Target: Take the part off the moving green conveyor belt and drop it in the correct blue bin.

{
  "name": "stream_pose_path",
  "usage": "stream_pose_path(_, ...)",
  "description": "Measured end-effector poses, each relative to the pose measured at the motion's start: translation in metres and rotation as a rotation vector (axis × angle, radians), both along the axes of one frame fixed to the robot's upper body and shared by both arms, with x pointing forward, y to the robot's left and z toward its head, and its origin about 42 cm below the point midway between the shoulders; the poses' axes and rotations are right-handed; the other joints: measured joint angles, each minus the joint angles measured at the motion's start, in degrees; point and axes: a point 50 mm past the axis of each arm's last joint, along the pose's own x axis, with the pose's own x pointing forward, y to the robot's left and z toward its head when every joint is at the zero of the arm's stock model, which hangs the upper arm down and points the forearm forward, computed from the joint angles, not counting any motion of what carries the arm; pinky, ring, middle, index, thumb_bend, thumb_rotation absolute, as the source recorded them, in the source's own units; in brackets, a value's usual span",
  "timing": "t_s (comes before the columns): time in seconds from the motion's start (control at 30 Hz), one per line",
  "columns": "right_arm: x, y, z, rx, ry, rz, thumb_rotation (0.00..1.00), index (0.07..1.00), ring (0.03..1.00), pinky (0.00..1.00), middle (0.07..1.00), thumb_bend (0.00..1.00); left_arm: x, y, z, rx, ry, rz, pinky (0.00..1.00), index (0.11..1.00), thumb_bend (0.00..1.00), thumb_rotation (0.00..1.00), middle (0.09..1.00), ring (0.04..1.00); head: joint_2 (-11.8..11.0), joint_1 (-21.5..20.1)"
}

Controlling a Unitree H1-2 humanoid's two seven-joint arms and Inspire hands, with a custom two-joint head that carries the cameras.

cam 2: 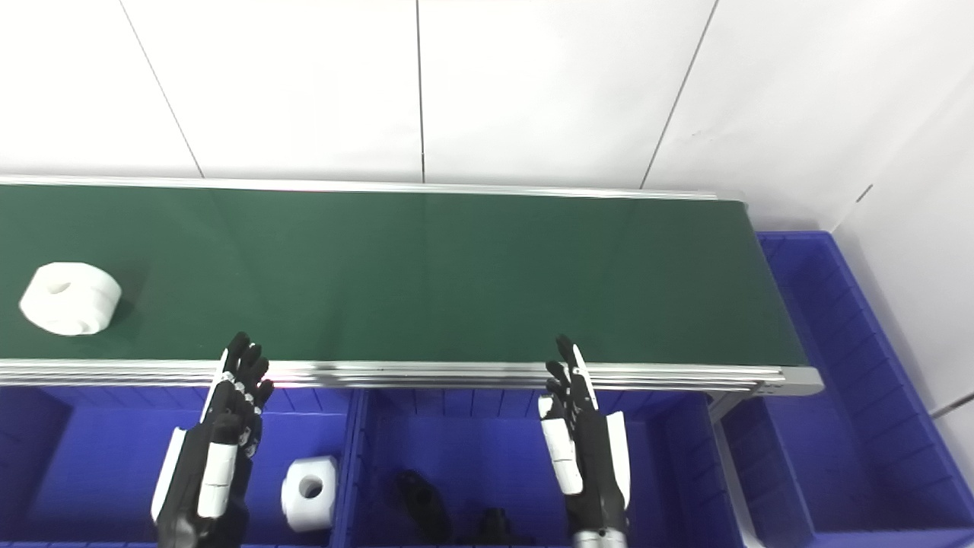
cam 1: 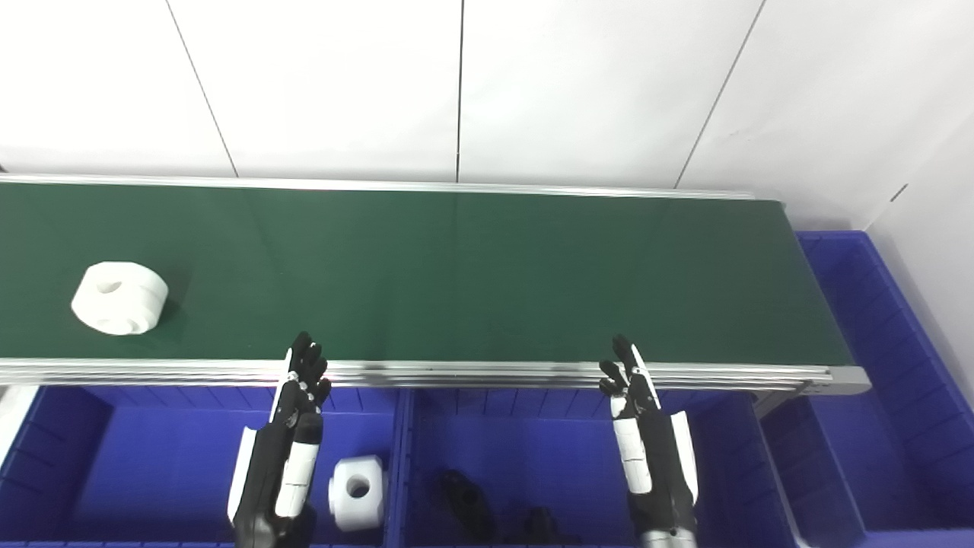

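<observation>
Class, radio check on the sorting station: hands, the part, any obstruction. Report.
Left hand and right hand open, holding nothing, over the blue bins. White part on the green belt, far left, untouched. Nothing on the belt in the way.

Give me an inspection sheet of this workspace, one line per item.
Surface: green conveyor belt, bare except for one part near its left end.
Job's things: white part on the belt; left blue bin holds a similar white part; middle blue bin holds dark parts; right blue bin looks empty in view.
Clutter: nothing seen.
Hands: left robot hand and right robot hand open, raised over the bins, holding nothing.
Cables: nothing seen.
Surroundings: white panelled wall.
</observation>
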Motion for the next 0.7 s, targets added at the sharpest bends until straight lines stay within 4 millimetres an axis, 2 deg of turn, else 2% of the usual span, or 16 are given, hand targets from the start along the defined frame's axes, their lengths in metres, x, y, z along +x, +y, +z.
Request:
stream_pose_path(0.07, 0.000, -0.001, 0.000, -0.003, 0.001, 0.001, 1.00, 0.956, 0.915, 0.87, 0.966, 0.68, 0.002, -0.002, -0.003, -0.006, 0.007, 0.001, 1.00, 1.000, 0.75, 0.85, 1.000, 1.000, -0.7, 0.8)
stream_pose_path(0.13, 0.000, -0.003, -0.001, -0.008, 0.002, 0.002, 1.00, 0.956, 0.915, 0.87, 0.964, 0.68, 0.004, -0.004, -0.005, -0.011, 0.010, 0.001, 1.00, 1.000, 0.76, 0.85, 1.000, 1.000, -2.9, 3.4)
stream_pose_path(0.17, 0.000, -0.004, -0.002, -0.009, 0.007, 0.002, 1.00, 0.954, 0.916, 0.88, 0.963, 0.68, 0.004, -0.005, -0.006, -0.013, 0.010, 0.002, 1.00, 1.000, 0.76, 0.86, 1.000, 1.000, -2.9, 3.4)
stream_pose_path(0.2, -0.001, -0.005, -0.005, -0.010, 0.014, 0.002, 1.00, 0.953, 0.914, 0.88, 0.961, 0.69, 0.005, -0.006, -0.008, -0.012, 0.009, 0.002, 1.00, 1.000, 0.76, 0.86, 1.000, 1.000, -4.2, 4.8)
stream_pose_path(0.27, -0.002, -0.008, -0.012, -0.009, 0.042, 0.000, 1.00, 0.947, 0.913, 0.88, 0.961, 0.70, 0.005, -0.008, -0.013, -0.004, 0.012, 0.005, 1.00, 1.000, 0.76, 0.87, 1.000, 1.000, -4.5, 5.1)
stream_pose_path(0.3, -0.003, -0.010, -0.016, -0.006, 0.053, -0.002, 1.00, 0.946, 0.913, 0.88, 0.961, 0.70, 0.004, -0.009, -0.016, 0.003, 0.013, 0.007, 1.00, 1.000, 0.76, 0.87, 1.000, 1.000, -5.7, 6.5)
stream_pose_path(0.33, -0.005, -0.013, -0.019, -0.007, 0.063, -0.004, 1.00, 0.941, 0.912, 0.87, 0.958, 0.70, 0.004, -0.010, -0.020, 0.011, 0.020, 0.011, 1.00, 1.000, 0.77, 0.87, 1.000, 1.000, -5.7, 6.5)
stream_pose_path(0.4, -0.006, -0.017, -0.025, -0.005, 0.064, -0.007, 1.00, 0.939, 0.916, 0.87, 0.960, 0.71, 0.003, -0.013, -0.026, 0.032, 0.027, 0.024, 1.00, 1.000, 0.79, 0.88, 1.000, 1.000, -8.0, 9.0)
stream_pose_path(0.47, -0.008, -0.022, -0.029, -0.004, 0.061, -0.011, 1.00, 0.942, 0.922, 0.88, 0.963, 0.71, 0.002, -0.017, -0.030, 0.053, 0.029, 0.029, 0.98, 1.000, 0.81, 0.89, 1.000, 0.993, -8.5, 9.8)
stream_pose_path(0.53, -0.009, -0.027, -0.033, -0.001, 0.056, -0.014, 1.00, 0.948, 0.927, 0.89, 0.968, 0.71, 0.002, -0.021, -0.032, 0.072, 0.032, 0.030, 0.97, 1.000, 0.83, 0.89, 1.000, 0.983, -10.5, 13.5)
stream_pose_path(0.6, -0.009, -0.032, -0.037, -0.004, 0.061, -0.013, 1.00, 0.957, 0.931, 0.90, 0.974, 0.71, 0.002, -0.024, -0.035, 0.091, 0.032, 0.030, 0.96, 1.000, 0.84, 0.88, 1.000, 0.972, -10.6, 13.5)
stream_pose_path(0.7, -0.009, -0.042, -0.043, -0.015, 0.060, -0.008, 1.00, 0.985, 0.958, 0.95, 0.996, 0.66, 0.004, -0.029, -0.040, 0.100, 0.028, 0.028, 0.94, 1.000, 0.87, 0.85, 1.000, 0.963, -13.2, 18.1)
